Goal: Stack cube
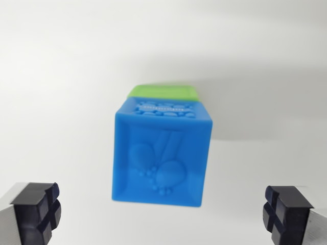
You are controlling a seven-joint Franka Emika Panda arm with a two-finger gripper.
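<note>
The blue cube [161, 153] is sitting on the green cube [163, 92], while the jaws are standing wide open, clear of either side.

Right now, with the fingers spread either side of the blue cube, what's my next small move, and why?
Probably retreat straight up, jaws left open. The blue cube appears to sit on the green cube, whose edge shows behind it. The gripper is open, both fingertips clear of the blue cube, so the stack looks placed; moving sideways risks nudging it.
</note>
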